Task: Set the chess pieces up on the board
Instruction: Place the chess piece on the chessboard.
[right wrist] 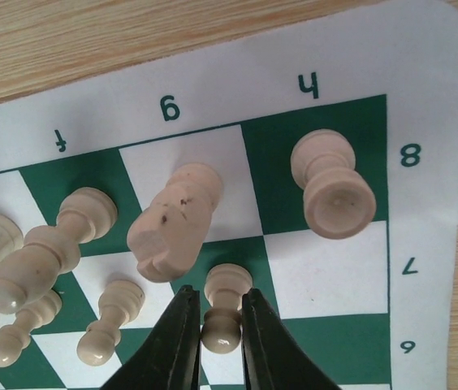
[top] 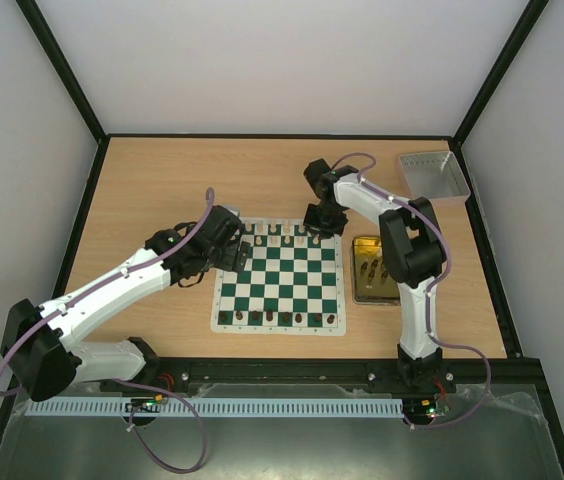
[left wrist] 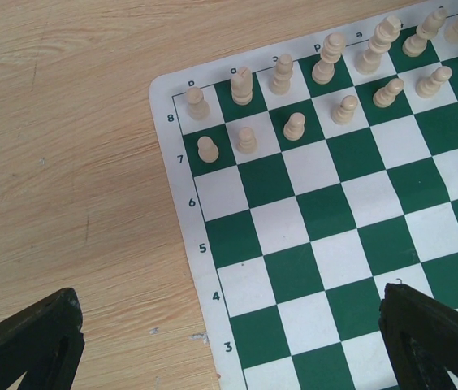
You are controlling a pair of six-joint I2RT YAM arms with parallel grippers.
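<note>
Table [top: 142,180], pale wood, carrying all items listed. Board [top: 278,275], green and white checks with a white border, lying flat in the middle of the table. Dark chess pieces [top: 277,318], one row, upright along the board's near edge. Yellow tray [top: 354,295], translucent, just right of the board and partly behind the right arm, with further dark pieces [top: 370,268] lying inside it. Left end effector [left wrist: 231,292], over the board's far-left corner, open: its two black fingers [left wrist: 30,341] stand wide apart with nothing between them, one above bare table and the other above the checks. Cream chess pieces [left wrist: 294,126], upright in the two farthest rows, marked 7 and 8, the taller figures in the far row and pawns in the row nearer. Right end effector [right wrist: 217,313], at the board's far-right corner, closed on a cream pawn [right wrist: 222,313]: its fingers [right wrist: 176,341] press either side of the pawn's head, with the pawn's base over the green square of column g, row 7; whether the base touches the board cannot be told. Knight [right wrist: 172,223], cream, on the white square just beyond that pawn. Rook [right wrist: 332,183], cream, on the green corner square to the knight's right. Grey tray [top: 432,178], rectangular, at the table's far-right corner, well apart from the board.
</note>
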